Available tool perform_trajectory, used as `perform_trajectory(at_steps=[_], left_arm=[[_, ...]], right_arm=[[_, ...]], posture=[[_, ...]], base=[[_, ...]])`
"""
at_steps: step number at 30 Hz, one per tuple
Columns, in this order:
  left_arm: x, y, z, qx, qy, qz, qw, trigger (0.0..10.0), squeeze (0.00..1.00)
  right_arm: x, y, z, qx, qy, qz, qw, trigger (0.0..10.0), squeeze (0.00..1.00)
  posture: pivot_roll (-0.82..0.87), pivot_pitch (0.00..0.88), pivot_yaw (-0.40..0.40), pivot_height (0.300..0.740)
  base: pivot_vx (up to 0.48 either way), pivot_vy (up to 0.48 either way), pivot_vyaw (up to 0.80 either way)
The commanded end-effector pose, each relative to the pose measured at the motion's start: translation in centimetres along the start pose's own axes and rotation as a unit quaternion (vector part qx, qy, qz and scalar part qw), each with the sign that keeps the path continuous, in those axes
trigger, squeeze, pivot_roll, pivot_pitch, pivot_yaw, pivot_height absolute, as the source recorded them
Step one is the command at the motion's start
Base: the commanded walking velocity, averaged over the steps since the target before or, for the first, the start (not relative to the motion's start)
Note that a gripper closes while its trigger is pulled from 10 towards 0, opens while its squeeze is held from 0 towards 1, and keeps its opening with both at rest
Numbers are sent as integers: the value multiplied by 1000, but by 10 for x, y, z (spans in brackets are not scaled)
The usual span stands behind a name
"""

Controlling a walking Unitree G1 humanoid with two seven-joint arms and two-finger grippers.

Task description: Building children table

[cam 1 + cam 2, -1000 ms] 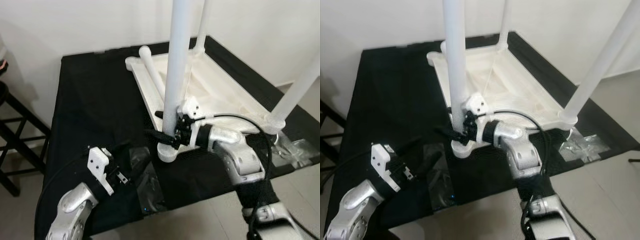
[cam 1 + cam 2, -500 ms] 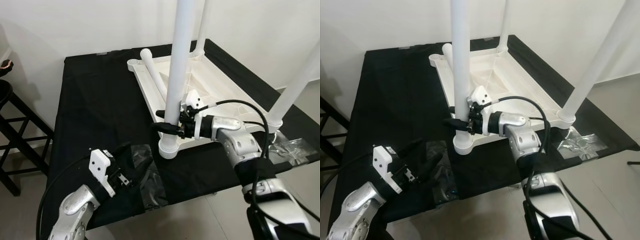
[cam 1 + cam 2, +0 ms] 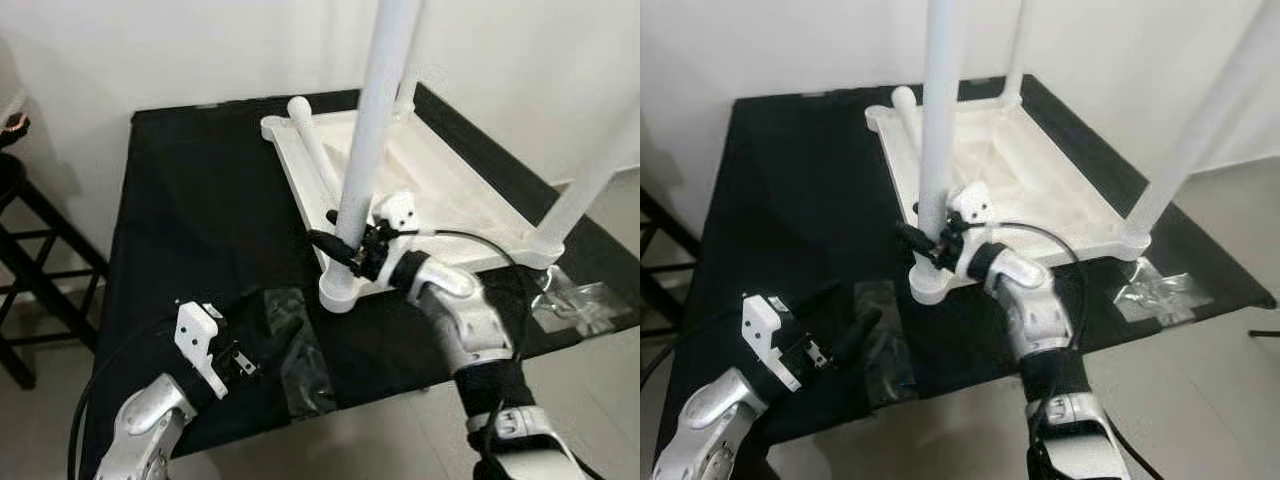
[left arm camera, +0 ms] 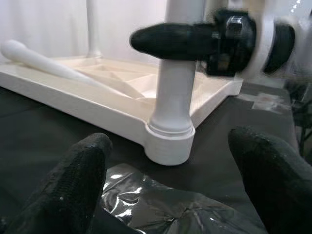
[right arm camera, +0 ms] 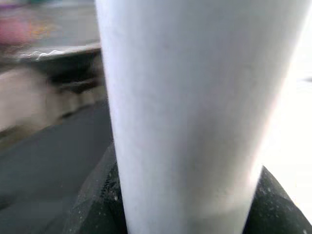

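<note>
A white children's table (image 3: 460, 190) lies upside down on a black-covered surface. Three legs stand up from its corners. My right gripper (image 3: 335, 232) is shut on the near left leg (image 3: 375, 130) just above its socket; the leg's white shaft (image 5: 185, 112) sits between the black fingers (image 5: 95, 204) in the right wrist view. A loose leg (image 3: 315, 150) lies inside the tabletop along its left rim. My left gripper (image 4: 170, 161) is open, low over a clear plastic bag (image 3: 300, 350), short of that socket (image 4: 168, 141).
A second clear plastic bag (image 3: 580, 300) lies at the front right corner of the black cover. A dark stool (image 3: 30, 250) stands to the left. A white wall is behind, and the cover's front edge drops to the floor.
The camera has shifted a little. My right gripper stays on the leg, its wrist turned and its forearm swung lower. The left gripper has hardly moved.
</note>
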State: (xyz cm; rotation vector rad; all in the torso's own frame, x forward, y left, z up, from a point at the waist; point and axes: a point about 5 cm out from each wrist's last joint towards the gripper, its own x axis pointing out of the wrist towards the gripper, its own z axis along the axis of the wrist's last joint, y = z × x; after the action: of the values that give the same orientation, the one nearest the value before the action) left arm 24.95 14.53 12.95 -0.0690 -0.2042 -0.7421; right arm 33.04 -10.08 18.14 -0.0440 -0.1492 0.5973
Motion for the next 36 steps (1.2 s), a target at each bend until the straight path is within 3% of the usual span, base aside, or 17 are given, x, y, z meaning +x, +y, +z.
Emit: perform_trajectory(at_steps=[1,4,8,9,11,12,13,14,16,20,22,23,24,28,31,35,36], left_arm=[[-2,1,0,1,5,-3,1000,10000,0],[-2,2,0,2,6,-5,1000,10000,0],[2,4,-1,1,9,-14,1000,10000,0],[2,5,-1,2,6,-7,1000,10000,0],[2,5,-1,2,6,-7,1000,10000,0],[2,6,-1,3,3,3,1000,10000,0],[2,6,-1,3,3,3,1000,10000,0],[3,6,0,4,1,8,1000,10000,0],[3,6,0,4,1,9,1000,10000,0],[4,4,-1,2,2,1,1000,10000,0],[4,4,-1,2,2,1,1000,10000,0],[4,4,-1,2,2,0,1000,10000,0],[4,3,-1,2,2,0,1000,10000,0],[4,3,-1,2,1,1,1000,10000,0],[3,2,-1,4,2,2,1000,10000,0],[3,2,-1,5,3,1,1000,10000,0],[2,1,-1,5,4,1,1000,10000,0]], right_arm=[[-11,14,-23,-50,56,-31,997,0,0],[-11,28,-20,-73,42,-26,996,0,0],[-6,23,-33,-25,74,-9,997,0,0],[-5,23,-35,-14,82,-3,997,8118,0],[-5,23,-35,-14,82,-3,997,8118,0],[-4,23,-37,7,90,7,996,10000,0],[-4,23,-37,7,90,7,996,10000,0],[-3,23,-35,27,90,23,995,10000,1000],[-1,25,-31,40,86,57,994,10000,1000],[2,31,1,13,46,198,979,10000,1000],[2,31,1,13,46,198,979,10000,1000],[4,27,8,-5,40,225,974,10000,451],[6,23,14,-23,36,258,965,10000,0],[11,12,23,-48,39,308,950,10000,0],[19,-1,29,-32,47,355,933,10000,0],[24,-5,32,-17,53,378,924,10000,0],[26,-7,32,-8,60,393,918,0,0]], posture=[[-61,160,-33,740],[-99,146,-11,740],[-79,135,-30,740],[-73,137,-30,740],[-73,137,-30,740],[-75,130,-26,740],[-75,130,-26,740],[-72,129,-27,740],[-66,129,-30,740],[-66,128,-30,740],[-66,128,-30,740],[-65,128,-30,740],[-63,128,-29,740],[-58,126,-31,740],[-49,126,-29,740],[-43,128,-28,740],[-40,130,-28,740]], base=[[0,0,0],[0,0,0],[0,0,0],[0,0,0],[0,0,0],[0,0,0],[0,0,0],[0,0,0],[0,0,0],[0,0,0],[0,0,0],[0,0,0],[0,0,0],[0,0,0],[0,0,0],[0,0,0],[0,0,0]])
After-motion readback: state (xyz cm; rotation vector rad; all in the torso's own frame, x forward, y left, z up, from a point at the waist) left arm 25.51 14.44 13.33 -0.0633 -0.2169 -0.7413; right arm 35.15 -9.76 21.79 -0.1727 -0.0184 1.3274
